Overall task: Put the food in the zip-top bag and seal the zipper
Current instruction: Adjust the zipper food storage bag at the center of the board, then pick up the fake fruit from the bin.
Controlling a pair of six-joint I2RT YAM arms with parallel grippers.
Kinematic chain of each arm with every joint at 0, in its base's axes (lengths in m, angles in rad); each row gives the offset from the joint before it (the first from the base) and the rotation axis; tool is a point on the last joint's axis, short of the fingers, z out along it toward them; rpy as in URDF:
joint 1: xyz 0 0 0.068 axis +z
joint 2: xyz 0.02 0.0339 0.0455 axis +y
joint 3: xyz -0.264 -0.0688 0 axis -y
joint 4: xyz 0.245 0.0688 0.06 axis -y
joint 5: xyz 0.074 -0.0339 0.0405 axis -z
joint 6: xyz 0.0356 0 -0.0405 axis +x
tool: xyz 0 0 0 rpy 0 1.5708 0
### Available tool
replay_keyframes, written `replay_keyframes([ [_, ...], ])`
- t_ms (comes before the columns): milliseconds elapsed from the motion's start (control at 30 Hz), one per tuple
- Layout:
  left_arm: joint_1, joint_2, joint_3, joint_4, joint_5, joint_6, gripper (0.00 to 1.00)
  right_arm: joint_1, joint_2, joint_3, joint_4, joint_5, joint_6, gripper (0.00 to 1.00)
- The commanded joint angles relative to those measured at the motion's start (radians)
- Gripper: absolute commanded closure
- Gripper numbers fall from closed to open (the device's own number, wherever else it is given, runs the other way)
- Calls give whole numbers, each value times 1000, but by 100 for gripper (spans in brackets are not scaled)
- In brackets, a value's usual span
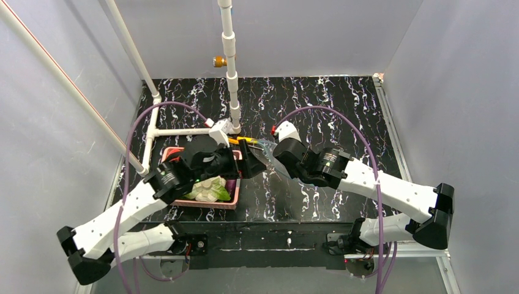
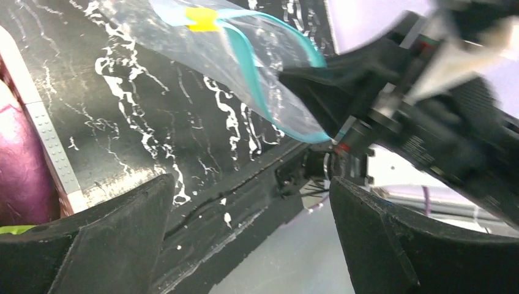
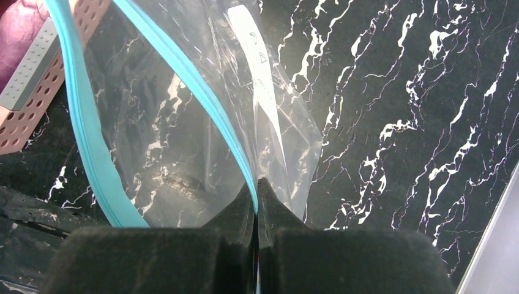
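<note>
The clear zip-top bag (image 3: 183,141) hangs over the black marble table with its mouth apart, and the teal zipper (image 3: 92,141) splits into two strips. My right gripper (image 3: 257,184) is shut on one zipper strip at the bag's edge. In the top view the bag (image 1: 267,147) sits between both grippers. My left gripper (image 2: 251,239) stands wide open with nothing in it, beside the bag (image 2: 245,55) and over the pink basket's edge. Food lies in the basket: a white-and-green leafy head (image 1: 209,189) and a dark purple piece (image 1: 231,184). A yellow bit (image 2: 202,18) shows at the bag; what it is I cannot tell.
The pink basket's perforated wall (image 3: 37,92) lies close to the left of the bag. A white pipe frame (image 1: 183,130) with an upright post (image 1: 231,73) stands behind the basket. The table's near edge (image 2: 245,184) runs nearer to me than my left gripper.
</note>
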Motion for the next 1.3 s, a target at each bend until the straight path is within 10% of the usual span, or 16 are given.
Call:
replay_keyframes([
  [0, 7, -77, 70, -84, 48, 48, 2, 0, 6, 42, 28, 19, 6, 99],
  [433, 7, -168, 138, -694, -395, 67, 2, -9, 20, 50, 39, 51, -13, 99],
  [733, 28, -95, 151, -804, -632, 84, 2, -14, 11, 38, 53, 16, -14, 99],
  [1267, 569, 0, 9, -512, -393, 269, 8, -14, 4, 23, 65, -37, -8, 99],
])
